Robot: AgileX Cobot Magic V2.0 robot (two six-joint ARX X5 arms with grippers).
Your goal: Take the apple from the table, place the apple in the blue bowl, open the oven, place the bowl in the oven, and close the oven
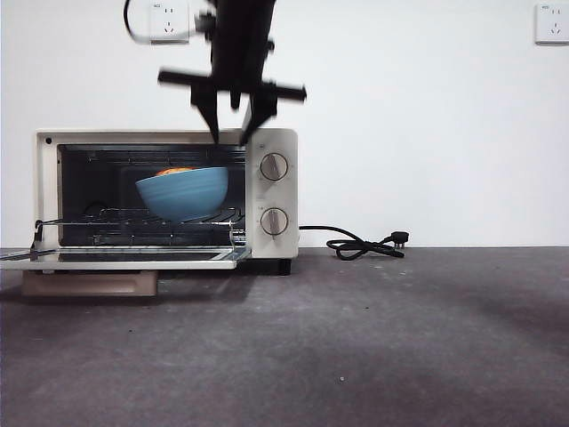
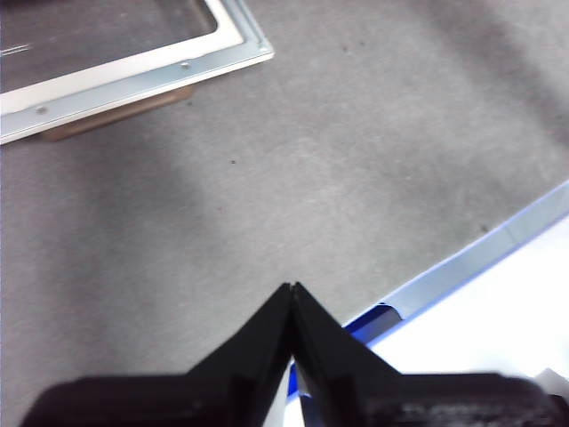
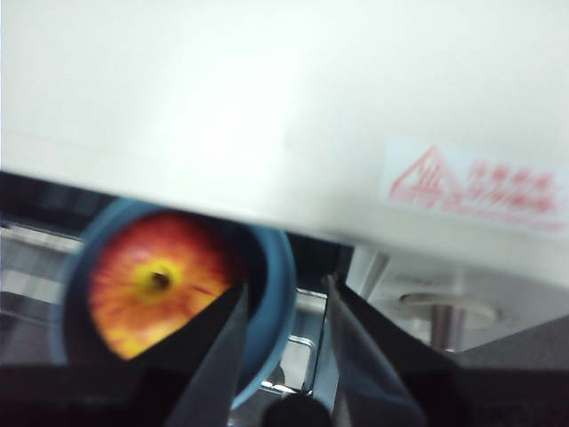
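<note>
atop oven (image 3: 267,133), red warning label (image 3: 476,187), text blurred; right claw (image 1: 229,138) released.

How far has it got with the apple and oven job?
Mostly done: the apple sits in the blue bowl, on the rack inside the oven. The right claw, open, hangs by the oven's top. Left: shutting the door, which lies open.

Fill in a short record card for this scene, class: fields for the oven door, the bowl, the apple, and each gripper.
oven door: oven open, door folded down flat
bowl: blue bowl on the rack inside the oven
apple: apple inside the bowl
right gripper: right gripper open, above the oven's front, empty
left gripper: left gripper shut, empty, over the table
</note>
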